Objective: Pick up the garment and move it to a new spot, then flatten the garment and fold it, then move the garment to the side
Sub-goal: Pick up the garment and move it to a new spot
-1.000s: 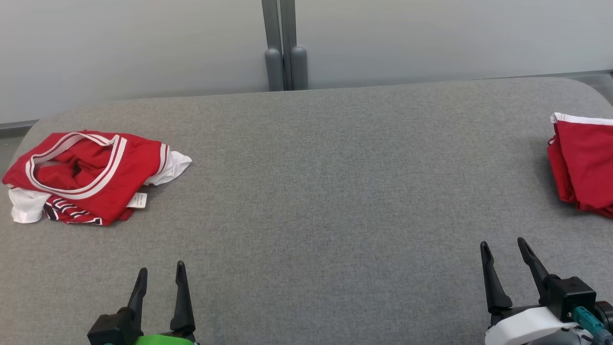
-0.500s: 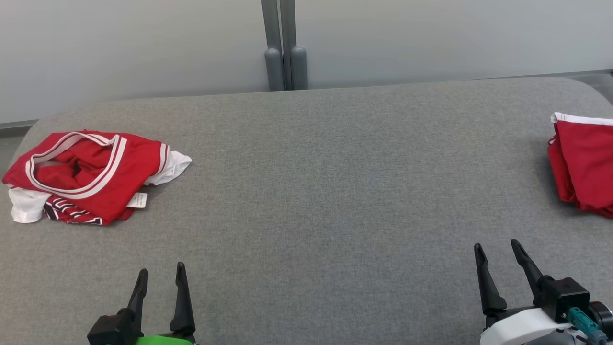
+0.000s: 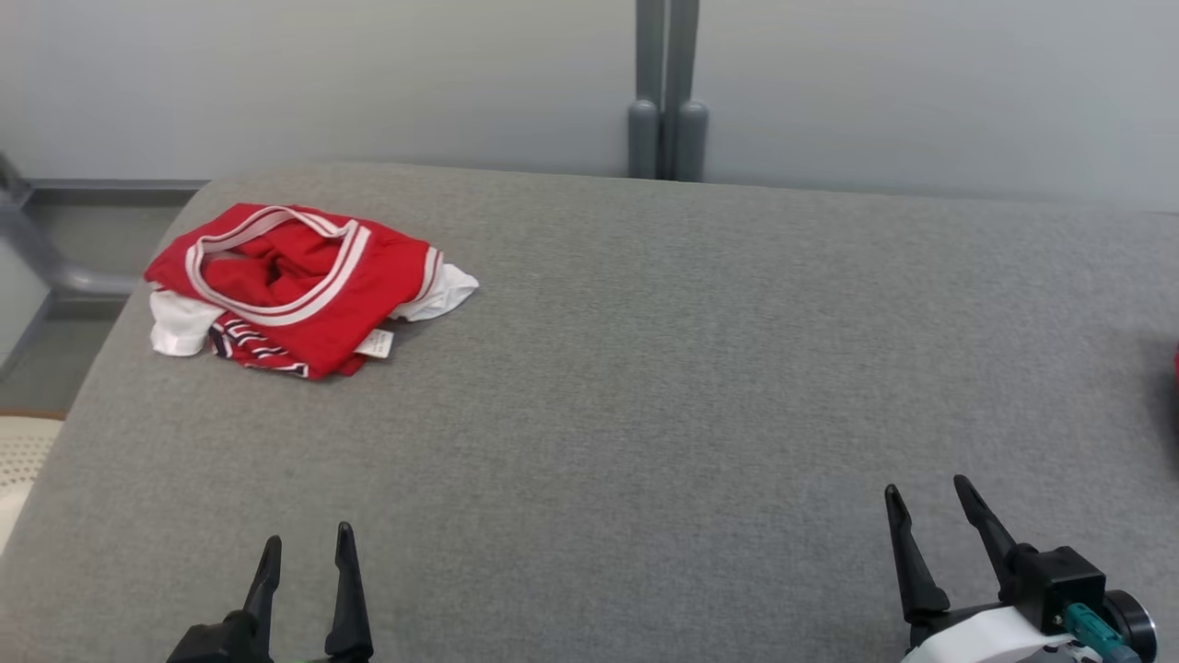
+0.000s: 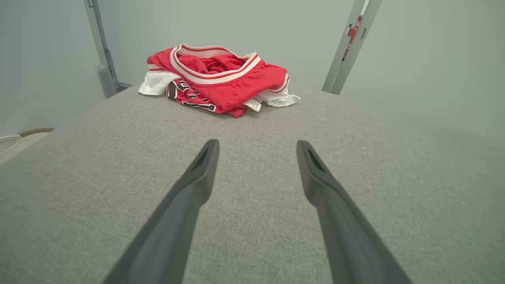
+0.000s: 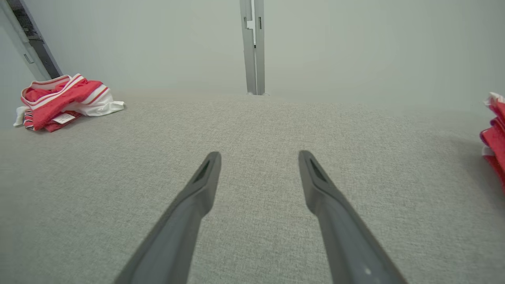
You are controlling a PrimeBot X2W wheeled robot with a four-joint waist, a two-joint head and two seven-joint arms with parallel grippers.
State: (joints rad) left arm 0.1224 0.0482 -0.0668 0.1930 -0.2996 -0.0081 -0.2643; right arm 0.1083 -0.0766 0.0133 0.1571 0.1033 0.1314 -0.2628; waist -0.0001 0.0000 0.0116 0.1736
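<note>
The garment [image 3: 304, 281] is a crumpled red jersey with white trim and a white tag, lying at the far left of the grey padded table [image 3: 645, 368]. It lies straight ahead in the left wrist view [image 4: 219, 81] and at the far left in the right wrist view [image 5: 63, 100]. My left gripper [image 3: 307, 545] [image 4: 257, 144] hovers open near the front edge, well short of the garment, with nothing between its fingers. At the lower right my right gripper [image 3: 926, 493] [image 5: 259, 154] is open and empty too.
A second red folded cloth [image 5: 494, 146] lies at the table's right edge. A grey post [image 3: 667, 92] stands against the pale wall behind the table. A grey pipe [image 3: 41, 258] and floor lie past the left edge.
The whole head view has swung to the left, so the camera moved; the garment now sits nearer the middle and the red cloth at the right has almost left the view. Both grippers stay open.
</note>
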